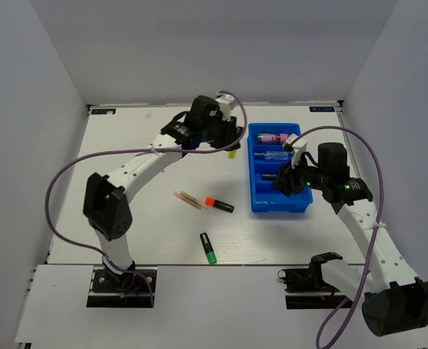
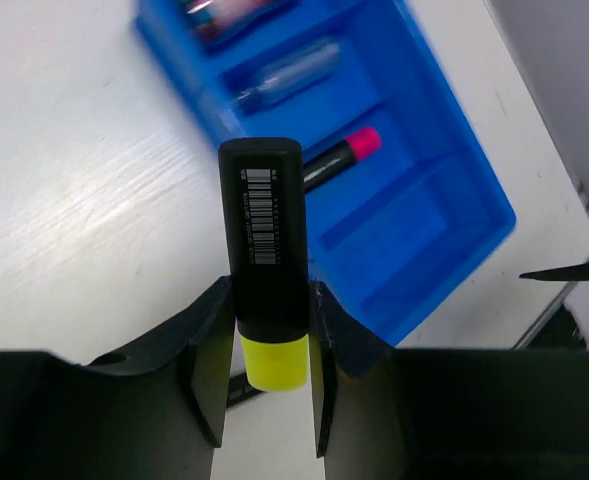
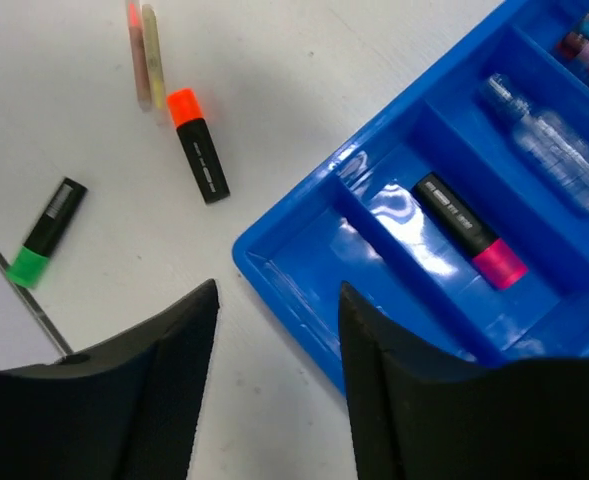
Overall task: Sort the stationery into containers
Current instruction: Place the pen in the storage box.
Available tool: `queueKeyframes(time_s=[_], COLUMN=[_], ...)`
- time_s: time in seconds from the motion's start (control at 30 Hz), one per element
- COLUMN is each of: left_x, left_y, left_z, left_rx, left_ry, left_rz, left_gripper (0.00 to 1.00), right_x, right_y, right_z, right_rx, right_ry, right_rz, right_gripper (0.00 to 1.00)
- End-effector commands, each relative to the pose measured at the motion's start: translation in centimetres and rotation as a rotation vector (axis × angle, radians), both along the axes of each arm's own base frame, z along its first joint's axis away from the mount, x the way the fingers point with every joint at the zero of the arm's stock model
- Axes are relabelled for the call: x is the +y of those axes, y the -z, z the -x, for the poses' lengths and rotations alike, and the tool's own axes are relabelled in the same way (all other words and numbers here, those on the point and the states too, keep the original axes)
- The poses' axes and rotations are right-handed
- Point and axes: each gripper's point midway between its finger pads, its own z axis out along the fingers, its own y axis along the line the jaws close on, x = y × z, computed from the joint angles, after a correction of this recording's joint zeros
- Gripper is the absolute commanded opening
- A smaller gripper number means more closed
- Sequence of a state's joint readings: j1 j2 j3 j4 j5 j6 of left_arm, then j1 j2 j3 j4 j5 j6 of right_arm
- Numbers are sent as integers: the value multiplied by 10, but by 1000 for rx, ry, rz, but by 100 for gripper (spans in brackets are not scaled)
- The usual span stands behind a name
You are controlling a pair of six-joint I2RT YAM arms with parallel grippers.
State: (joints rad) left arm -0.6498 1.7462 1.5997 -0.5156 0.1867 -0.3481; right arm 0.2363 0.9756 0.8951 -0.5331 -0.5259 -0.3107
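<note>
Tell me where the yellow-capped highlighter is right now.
The yellow-capped highlighter is clamped in the left gripper, held over the table just left of the blue bin, toward its far end in the top view.

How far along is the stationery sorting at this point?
Done: pink tube, clear pen and pink-capped highlighter lie in separate bin compartments. In hand: the left gripper holds the yellow-capped highlighter near the bin; the right gripper is open. Left on the table: orange-capped highlighter, green-capped highlighter, two thin sticks.
</note>
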Motion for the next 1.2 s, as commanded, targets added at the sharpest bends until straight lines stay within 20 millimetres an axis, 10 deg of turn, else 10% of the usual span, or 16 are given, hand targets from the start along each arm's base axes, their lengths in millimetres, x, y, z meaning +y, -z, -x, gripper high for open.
queueKeyframes(time_s=[0.0, 0.6, 0.97, 1.1, 1.17], left_x=[-68, -173, -185, -182, -181], left_y=[-18, 40, 77, 78, 76], left_z=[12, 3, -12, -17, -24], left_rx=[-205, -576, -569, -573, -585], left_ry=[424, 861, 798, 757, 711], left_rz=[19, 84, 30, 19, 11], left_gripper=[0, 0, 1, 28, 65], right_x=[-1, -13, -14, -14, -13], right_y=[-23, -28, -25, -25, -27], right_z=[-3, 2, 3, 4, 5], right_rx=[-40, -95, -96, -96, -99], right_ry=[56, 52, 47, 44, 35], right_rz=[-58, -7, 7, 3, 1], right_gripper=[44, 37, 55, 71, 79])
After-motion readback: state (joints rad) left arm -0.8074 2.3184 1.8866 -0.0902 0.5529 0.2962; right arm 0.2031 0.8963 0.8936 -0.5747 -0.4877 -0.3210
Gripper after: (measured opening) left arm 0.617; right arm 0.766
